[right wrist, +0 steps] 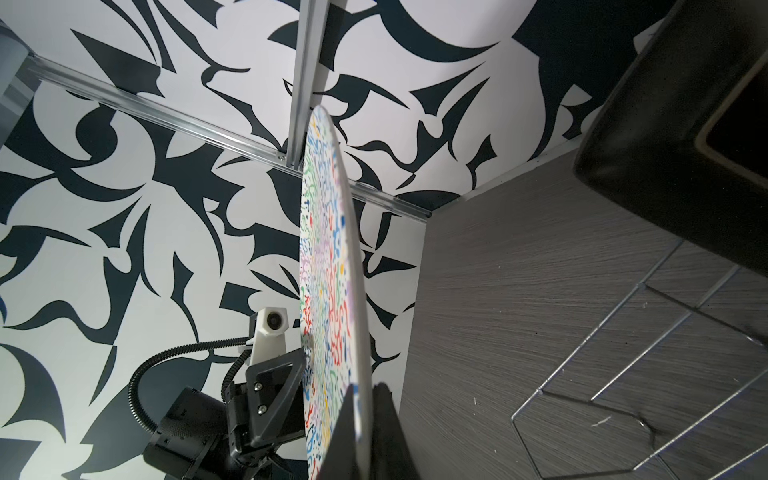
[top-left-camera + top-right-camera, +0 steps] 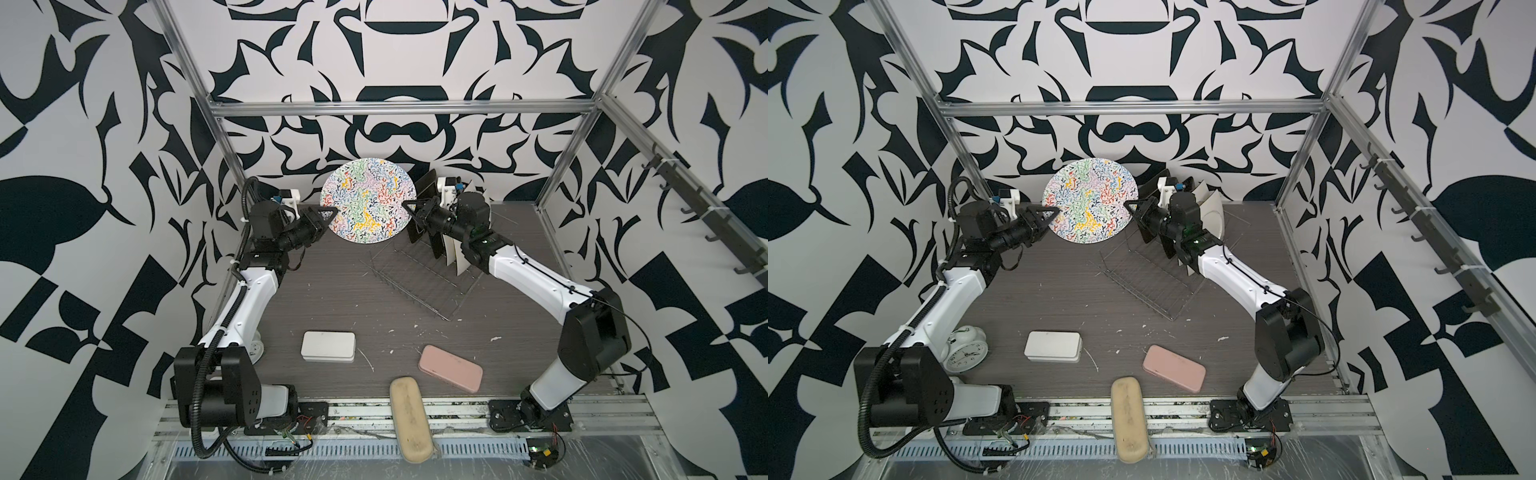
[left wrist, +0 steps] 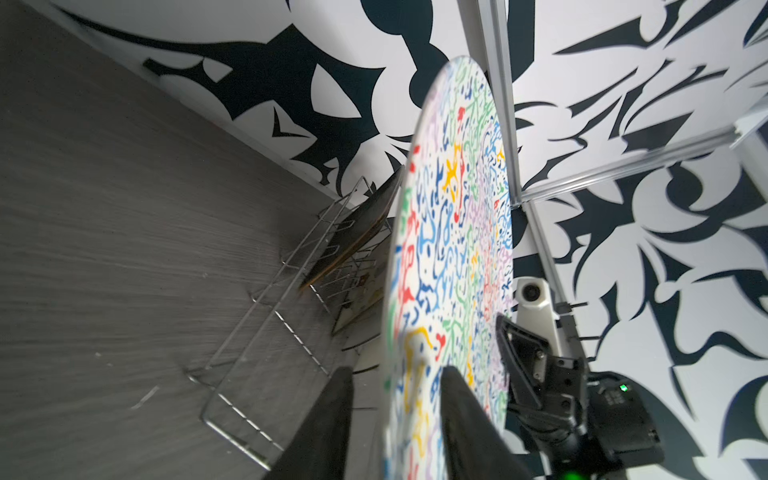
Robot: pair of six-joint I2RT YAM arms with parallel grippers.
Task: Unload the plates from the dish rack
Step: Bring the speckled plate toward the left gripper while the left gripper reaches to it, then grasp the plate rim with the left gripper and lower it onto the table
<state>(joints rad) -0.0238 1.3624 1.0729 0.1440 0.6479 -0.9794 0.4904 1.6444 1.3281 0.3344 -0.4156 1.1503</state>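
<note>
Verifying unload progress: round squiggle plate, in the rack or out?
Out: round plate upright, clear of the dish rack, rim pinched by the right gripper.

You are looking at white walls (image 2: 104, 124) carrying bold black shapes, a silver frame (image 2: 399, 109) running along them, and a grey wood-grain tabletop (image 2: 332, 299) lying evenly lit.

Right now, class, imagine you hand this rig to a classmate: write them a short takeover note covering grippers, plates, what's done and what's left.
Right gripper: shut on the round squiggle plate, which is upright in the air, clear of the dish rack.
Left gripper: fingers straddle the opposite edge; firm grip unclear.
Rest: the square plates stand at the rack's far end, partly hidden by the right arm.
Done: round plate lifted out.
Left: set it on the tabletop, then unload the square plates.
</note>
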